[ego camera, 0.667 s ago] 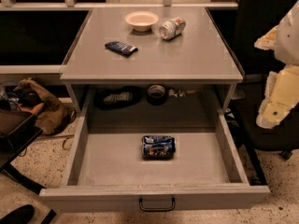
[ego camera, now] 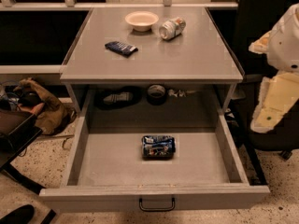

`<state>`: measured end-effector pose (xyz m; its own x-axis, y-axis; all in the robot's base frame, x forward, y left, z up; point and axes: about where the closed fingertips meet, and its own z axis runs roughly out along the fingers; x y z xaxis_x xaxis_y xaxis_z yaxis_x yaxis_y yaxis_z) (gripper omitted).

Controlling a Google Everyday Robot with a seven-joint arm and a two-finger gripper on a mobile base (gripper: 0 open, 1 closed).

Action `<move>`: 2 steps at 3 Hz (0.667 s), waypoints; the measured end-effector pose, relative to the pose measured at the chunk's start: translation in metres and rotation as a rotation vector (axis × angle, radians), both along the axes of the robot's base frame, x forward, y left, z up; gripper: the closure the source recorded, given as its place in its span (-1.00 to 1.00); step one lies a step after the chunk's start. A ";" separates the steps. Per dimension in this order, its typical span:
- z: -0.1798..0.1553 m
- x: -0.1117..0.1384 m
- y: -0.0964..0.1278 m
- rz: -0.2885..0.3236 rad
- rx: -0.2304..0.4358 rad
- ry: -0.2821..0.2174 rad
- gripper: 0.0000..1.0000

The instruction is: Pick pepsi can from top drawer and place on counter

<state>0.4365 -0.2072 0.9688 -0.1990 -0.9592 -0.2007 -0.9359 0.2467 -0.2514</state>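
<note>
The pepsi can (ego camera: 158, 146), dark blue with white and red markings, lies on its side near the middle of the open top drawer (ego camera: 93, 197). The drawer is pulled fully out and has a dark handle (ego camera: 156, 204) on its front panel. The grey counter (ego camera: 187, 55) is the cabinet top behind and above it. My gripper is partly in view, below the white arm segments (ego camera: 280, 78) at the right edge, beside the cabinet and above the drawer's level.
On the counter are a cream bowl (ego camera: 141, 20), a silver-white can (ego camera: 172, 27) on its side and a flat dark blue packet (ego camera: 121, 48). Dark objects sit in the recess behind the drawer (ego camera: 156, 93). A brown bag (ego camera: 44, 108) lies on the floor to the left.
</note>
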 end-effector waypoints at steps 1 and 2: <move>-0.047 -0.005 0.025 0.031 0.062 0.042 -1.00; -0.135 -0.021 0.070 0.073 0.185 0.163 -1.00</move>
<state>0.4159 -0.1367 0.8338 -0.1744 -0.9221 -0.3455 -0.9774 0.2047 -0.0528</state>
